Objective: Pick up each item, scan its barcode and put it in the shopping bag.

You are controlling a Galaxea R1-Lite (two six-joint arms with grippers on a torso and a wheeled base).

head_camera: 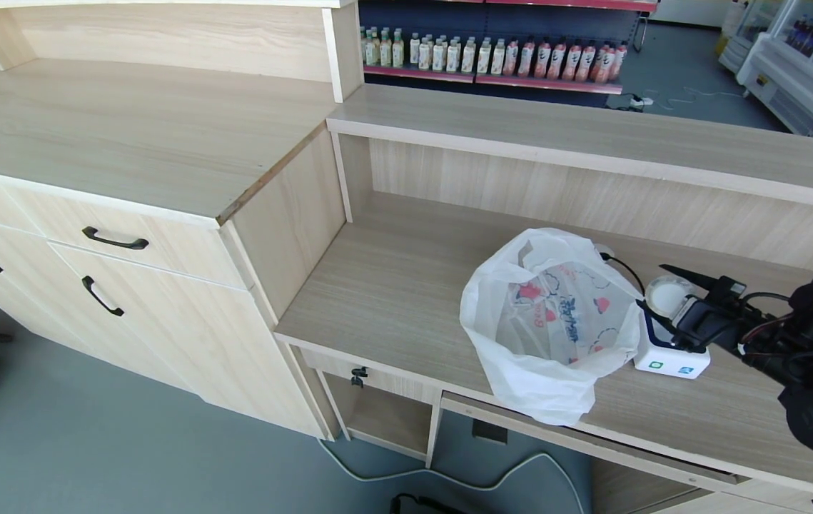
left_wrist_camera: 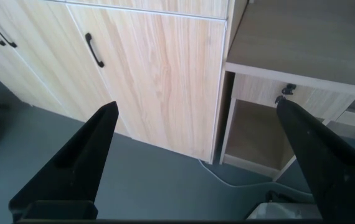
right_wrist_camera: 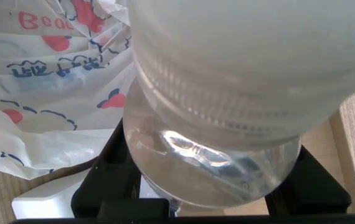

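Now the clear bottle [head_camera: 665, 294] with a white cap is squeezed tight between the fingers of the right gripper [head_camera: 674, 308], right over the white scanner [head_camera: 672, 365]. The shopping bag [head_camera: 552, 321] stands open just beside it on the low wooden counter [head_camera: 392, 285]. The left gripper [left_wrist_camera: 196, 109] is held up high, facing the cupboard doors [left_wrist_camera: 165, 74], with its fingers wide apart

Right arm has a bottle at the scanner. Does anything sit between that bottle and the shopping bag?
Nothing visible does. The bottle, held in the right gripper, is at the white scanner, right beside the shopping bag. Only the bag's own raised side faces it, so it likely has to clear that rim.
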